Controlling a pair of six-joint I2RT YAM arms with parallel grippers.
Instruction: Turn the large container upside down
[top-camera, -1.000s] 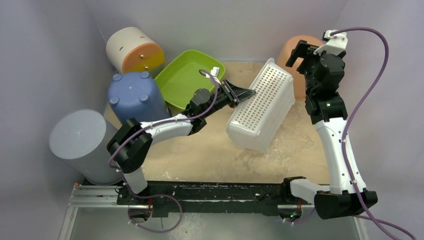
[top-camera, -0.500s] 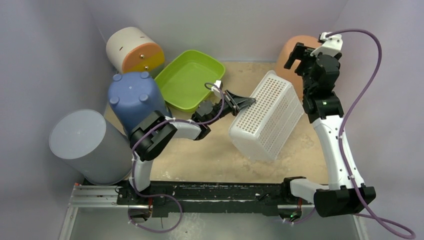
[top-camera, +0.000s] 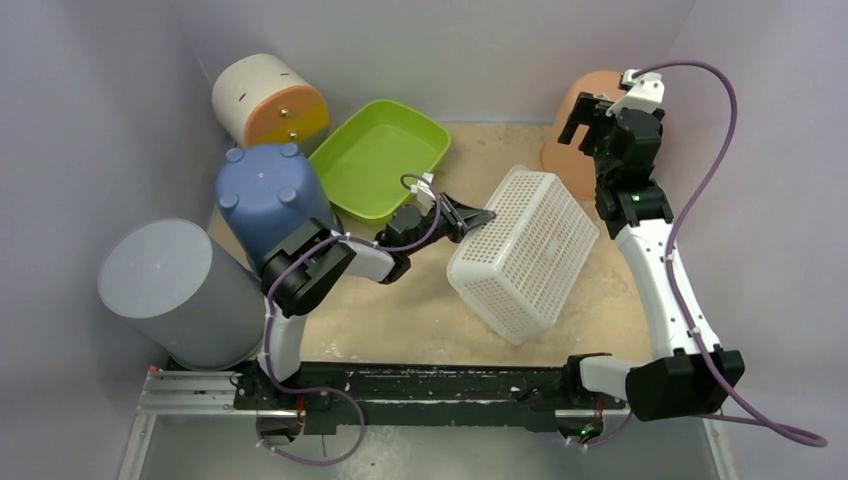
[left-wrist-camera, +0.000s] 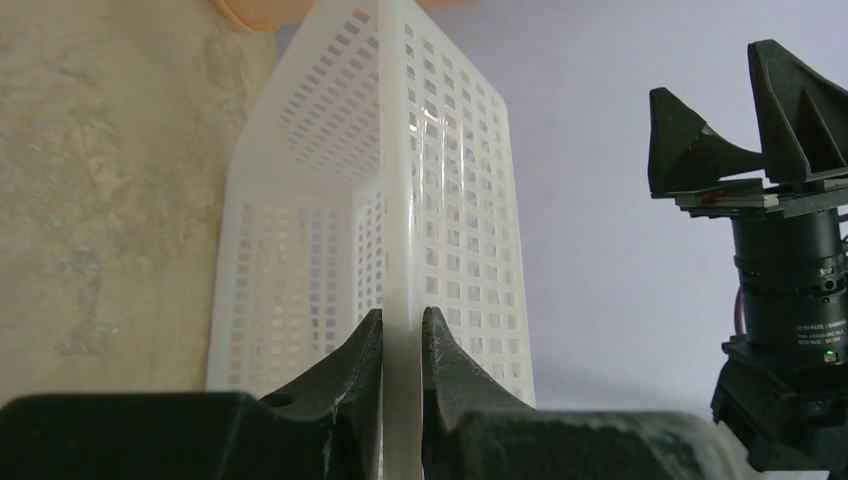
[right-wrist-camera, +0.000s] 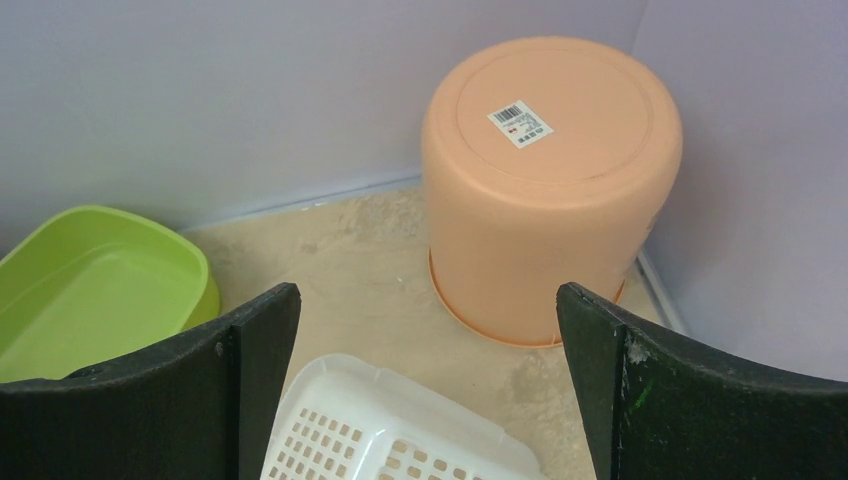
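Observation:
The large container is a white perforated basket (top-camera: 525, 252). It hangs tilted above the sandy floor in the middle of the top view, its bottom turned up toward the camera. My left gripper (top-camera: 478, 214) is shut on the basket's left rim. In the left wrist view the two fingers (left-wrist-camera: 402, 330) pinch the thin white rim, and the basket wall (left-wrist-camera: 440, 190) rises beyond them. My right gripper (top-camera: 585, 118) is open and empty, high at the back right, apart from the basket. The right wrist view shows its wide jaws (right-wrist-camera: 428, 295) above the basket's rim (right-wrist-camera: 390, 430).
An upturned orange bucket (top-camera: 575, 110) stands in the back right corner, also in the right wrist view (right-wrist-camera: 545, 190). A green tub (top-camera: 380, 155), a blue upturned pot (top-camera: 270, 195), a grey cylinder (top-camera: 165, 285) and a white-and-orange drum (top-camera: 268, 98) line the left. Lilac walls enclose the table.
The basket has swung toward the near side and turned more bottom-up as the left arm folded back. The right gripper has shifted slightly toward the near side and left, still open.

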